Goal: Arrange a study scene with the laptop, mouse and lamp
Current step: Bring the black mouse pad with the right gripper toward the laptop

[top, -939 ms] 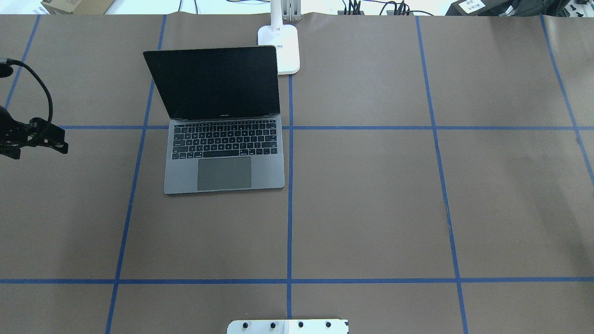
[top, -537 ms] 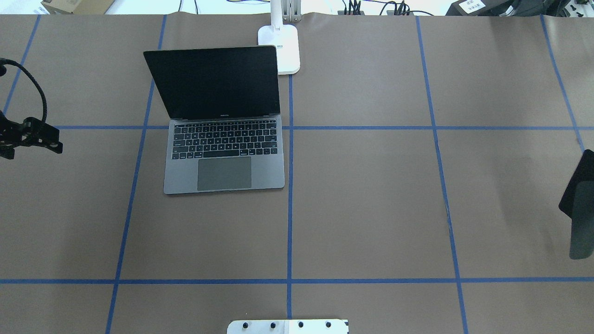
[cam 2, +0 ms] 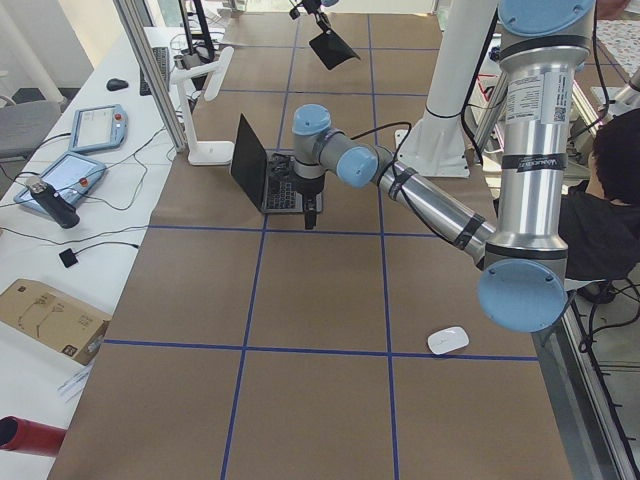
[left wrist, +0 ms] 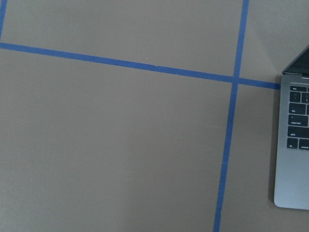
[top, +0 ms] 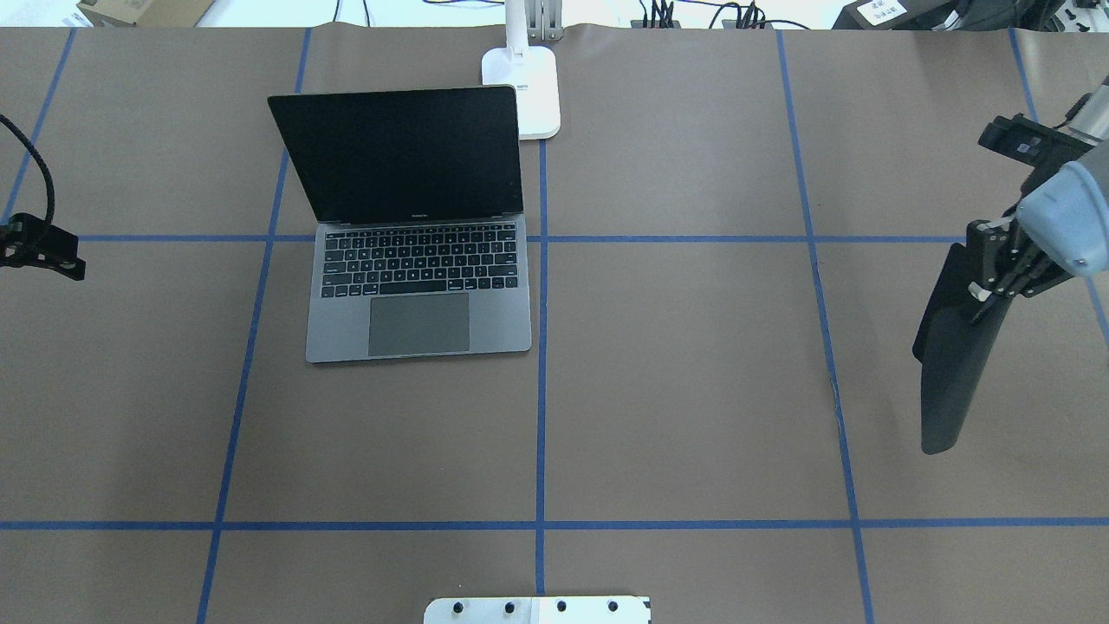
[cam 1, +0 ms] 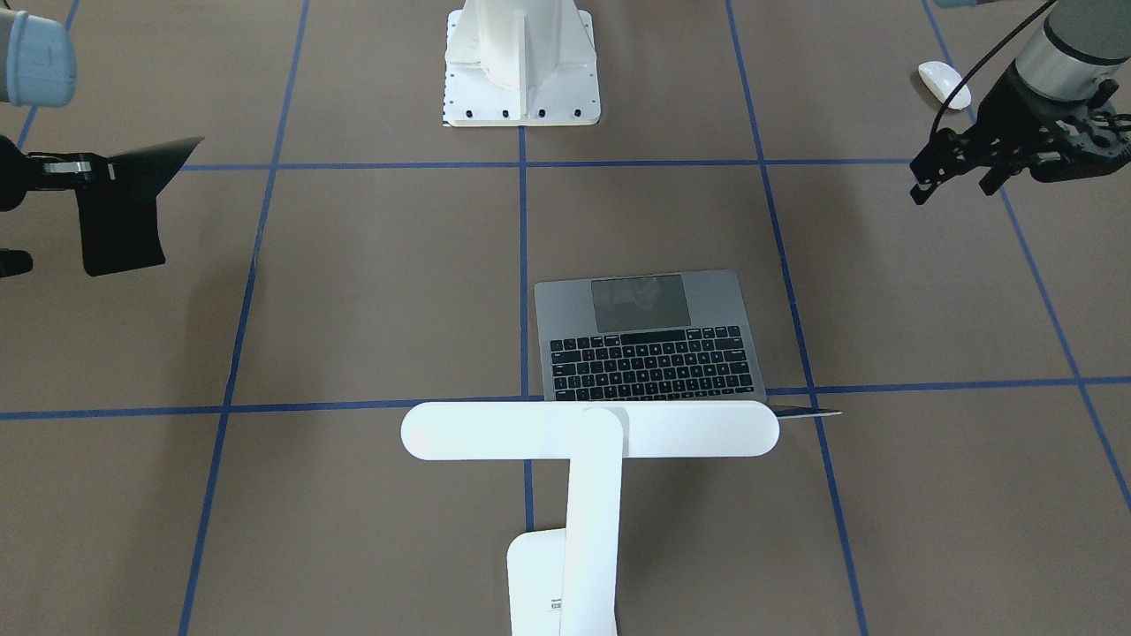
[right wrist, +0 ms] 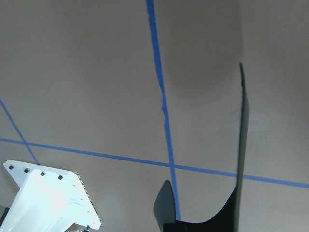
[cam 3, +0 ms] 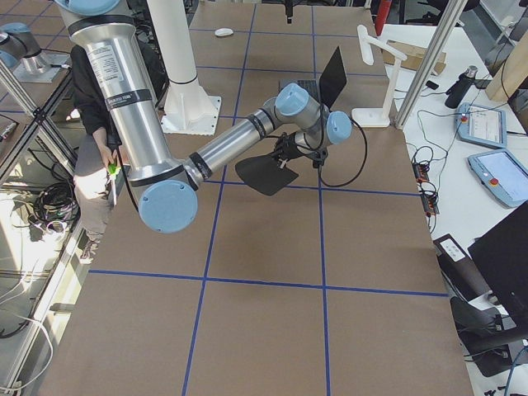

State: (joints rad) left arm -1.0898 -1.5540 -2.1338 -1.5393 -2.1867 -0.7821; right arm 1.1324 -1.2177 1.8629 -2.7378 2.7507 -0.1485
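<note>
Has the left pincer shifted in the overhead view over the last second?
Yes. The left pincer has drawn back toward that view's left edge, farther from the slim space-grey metal laptop, which stays put.

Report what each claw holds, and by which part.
Right claw grips the black mat by one edge, off the table; left claw holds nothing.

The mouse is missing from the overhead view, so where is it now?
The mouse lies on the table at the front-facing view's top right, the robot's left, by a blue tape line.
</note>
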